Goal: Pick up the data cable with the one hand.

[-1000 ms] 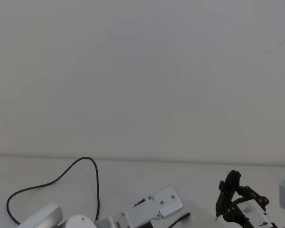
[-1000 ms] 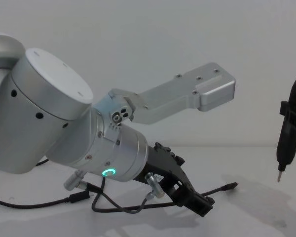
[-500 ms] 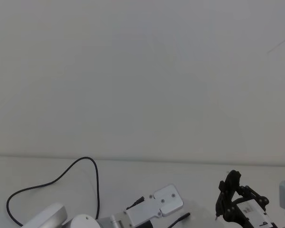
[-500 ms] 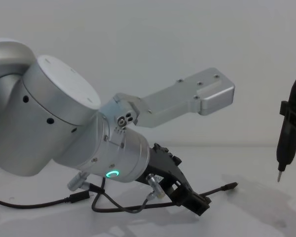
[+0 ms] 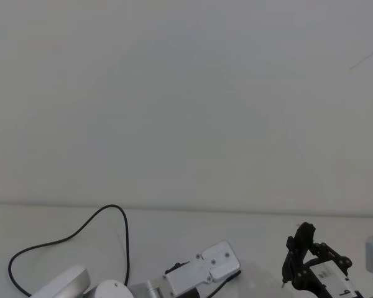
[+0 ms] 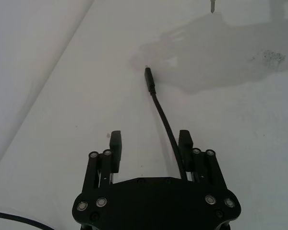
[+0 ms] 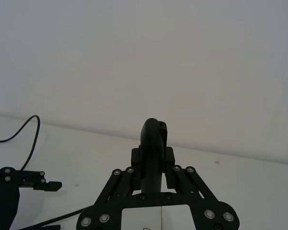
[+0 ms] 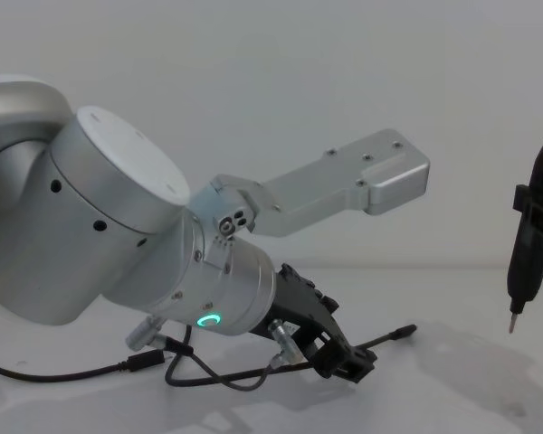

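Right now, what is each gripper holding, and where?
Left gripper holds nothing: open around the data cable. Right gripper clamps the dark pointed tool around its body.

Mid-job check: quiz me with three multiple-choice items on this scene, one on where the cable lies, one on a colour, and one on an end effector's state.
1. Where does the cable run at the left end effector?
A. between its fingers
B. outside both fingers
C. coiled over its top

2. What colour is the ring light on the left wrist?
A. red
B. green
C. white

3. What is the state of the right end effector?
A. open and empty
B. shut on a tool
C. shut on the cable

Answers:
1 A: the left wrist view shows the cable passing between the open fingers, not clamped.
2 B: the chest view shows it glowing green.
3 B: the right wrist view shows its fingers closed on the dark pointed tool.
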